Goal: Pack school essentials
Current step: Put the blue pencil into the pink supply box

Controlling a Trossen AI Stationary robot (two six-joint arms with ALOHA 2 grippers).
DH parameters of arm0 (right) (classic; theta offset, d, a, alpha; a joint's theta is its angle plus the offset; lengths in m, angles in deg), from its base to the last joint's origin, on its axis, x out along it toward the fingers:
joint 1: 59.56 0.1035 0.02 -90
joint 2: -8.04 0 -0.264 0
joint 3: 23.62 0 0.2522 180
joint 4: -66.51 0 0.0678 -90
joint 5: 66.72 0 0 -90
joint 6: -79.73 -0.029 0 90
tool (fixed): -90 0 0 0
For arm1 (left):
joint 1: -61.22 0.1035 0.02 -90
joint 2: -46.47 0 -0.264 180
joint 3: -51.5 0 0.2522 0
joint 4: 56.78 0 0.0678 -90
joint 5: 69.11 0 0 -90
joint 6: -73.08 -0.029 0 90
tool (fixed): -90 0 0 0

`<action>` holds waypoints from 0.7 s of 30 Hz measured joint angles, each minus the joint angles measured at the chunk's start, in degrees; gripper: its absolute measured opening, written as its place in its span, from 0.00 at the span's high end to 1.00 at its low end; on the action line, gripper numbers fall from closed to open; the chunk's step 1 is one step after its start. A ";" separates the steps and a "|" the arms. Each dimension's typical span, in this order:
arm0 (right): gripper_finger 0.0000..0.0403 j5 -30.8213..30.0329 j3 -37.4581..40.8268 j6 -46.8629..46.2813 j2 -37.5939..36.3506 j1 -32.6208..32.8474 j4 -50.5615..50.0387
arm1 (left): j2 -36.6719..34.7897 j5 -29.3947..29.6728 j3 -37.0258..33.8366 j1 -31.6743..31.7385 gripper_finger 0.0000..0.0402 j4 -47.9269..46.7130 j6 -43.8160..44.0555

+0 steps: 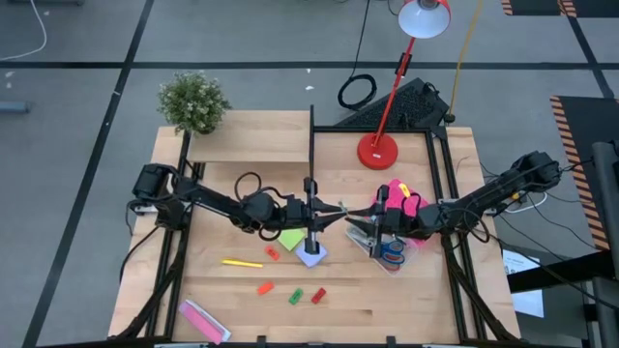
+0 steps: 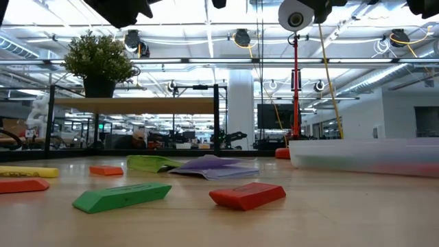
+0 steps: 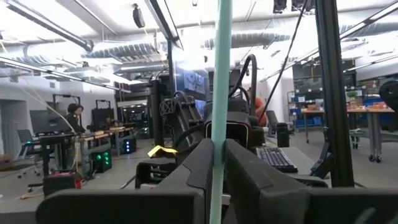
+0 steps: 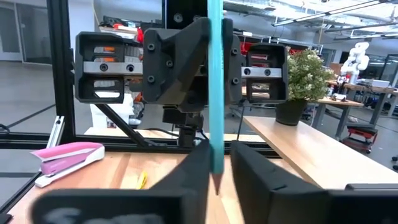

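1. High view: left gripper [image 1: 308, 215] and right gripper [image 1: 340, 215] meet tip to tip above table centre, arms stretched inward.
2. Left wrist: fingers clamped on upright teal pencil [image 3: 219, 93].
3. Right wrist: fingers are closing on the same pencil just above its tip.

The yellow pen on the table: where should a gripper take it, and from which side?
At its middle, from straight above, fingers across its length: the yellow pen lies flat, its long sides free there. The left gripper is shut on the teal pencil, and the right gripper is still closing on it.
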 joint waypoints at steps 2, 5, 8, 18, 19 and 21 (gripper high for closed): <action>0.93 1.06 0.00 0.08 0.00 0.00 -0.13 | 0.00 -0.01 0.02 0.04 0.90 0.00 0.11; 0.98 1.41 0.00 0.34 0.00 0.00 -0.59 | 0.00 -0.02 0.02 0.23 0.90 -0.06 -0.02; 0.95 1.21 0.00 0.14 0.00 0.00 -0.98 | 0.00 -0.12 0.02 0.66 0.89 -0.69 0.27; 0.97 1.03 0.00 0.11 -1.30 0.73 -2.55 | -2.41 0.27 0.09 1.00 0.58 -10.96 1.49; 0.97 0.94 0.00 0.09 -1.90 1.04 -3.30 | -3.58 0.26 0.09 0.98 0.55 -13.93 1.46; 0.97 0.53 0.00 -0.53 -3.25 1.74 -4.33 | -6.07 0.26 0.09 0.98 0.49 -21.03 0.53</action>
